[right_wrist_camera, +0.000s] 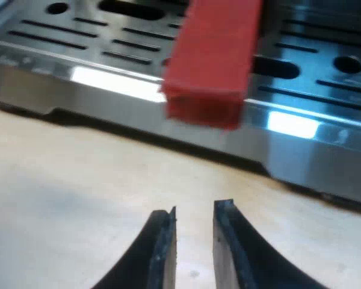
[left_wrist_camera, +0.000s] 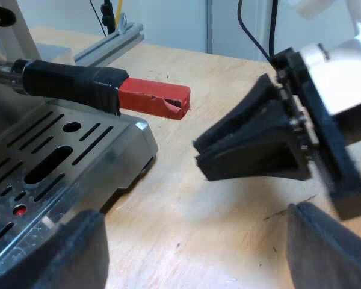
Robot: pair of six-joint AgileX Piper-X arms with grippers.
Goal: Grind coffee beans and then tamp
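Observation:
The holder's dark handle (left_wrist_camera: pixel 72 81) sticks out from the espresso machine's front, over the slotted drip tray (left_wrist_camera: pixel 54 162), and ends in a red tip (left_wrist_camera: pixel 153 96). My left gripper (left_wrist_camera: pixel 204 259) hangs low over the wooden table beside the tray, open wide with nothing between its fingers (left_wrist_camera: pixel 78 253). My right gripper (left_wrist_camera: pixel 198 153) points at the red tip from a short way off, apart from it. In the right wrist view the red tip (right_wrist_camera: pixel 213 66) hangs ahead of and above my right gripper (right_wrist_camera: pixel 194 217), whose fingers (right_wrist_camera: pixel 162 247) stand a narrow gap apart, holding nothing.
The steel drip tray's rim (right_wrist_camera: pixel 108 84) runs across just beyond the right gripper, above the bare wooden table (right_wrist_camera: pixel 78 180). An aluminium rail (left_wrist_camera: pixel 108 45) lies on the table past the handle. Bare wood (left_wrist_camera: pixel 186 223) lies between the two grippers.

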